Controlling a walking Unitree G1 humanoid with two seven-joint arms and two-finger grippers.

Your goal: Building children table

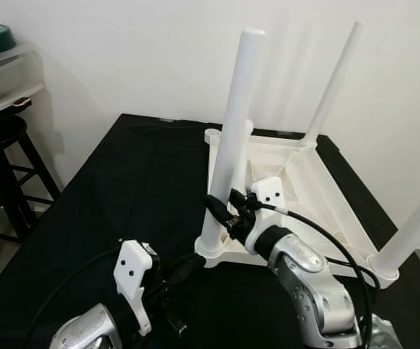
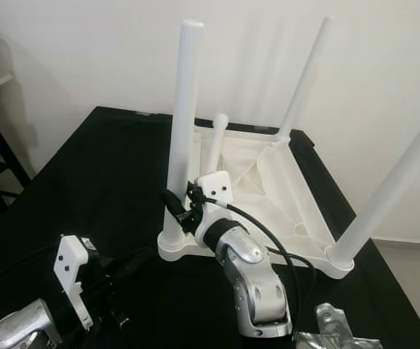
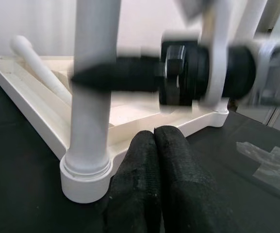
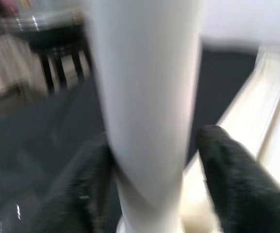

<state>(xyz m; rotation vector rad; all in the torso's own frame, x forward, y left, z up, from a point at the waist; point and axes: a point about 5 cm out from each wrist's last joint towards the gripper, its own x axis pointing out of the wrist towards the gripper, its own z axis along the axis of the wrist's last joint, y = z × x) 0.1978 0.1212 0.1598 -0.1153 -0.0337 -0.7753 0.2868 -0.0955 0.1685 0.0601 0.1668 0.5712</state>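
Your left gripper (image 1: 184, 267) sits closed just before the near leg's socket. Your right gripper (image 4: 154, 160) is open around that near leg (image 1: 231, 138) low down; turn it squarely, keeping it upright. Beyond, the upturned tabletop (image 1: 319, 189) carries a loose leg (image 2: 215, 138).

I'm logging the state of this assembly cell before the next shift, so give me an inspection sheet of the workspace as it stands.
Surface: black-covered table.
Job's things: white tabletop lies upside down; three legs stand in corner sockets, near-left leg among them; a fourth leg lies loose, leaning inside the frame.
Clutter: crumpled clear plastic bag at the near right.
Grippers: right gripper open around the near-left leg low down; left gripper shut, at that leg's socket.
Cables: black cables loop along the right arm.
Surroundings: white wall; black stool carrying a clear plastic bin.
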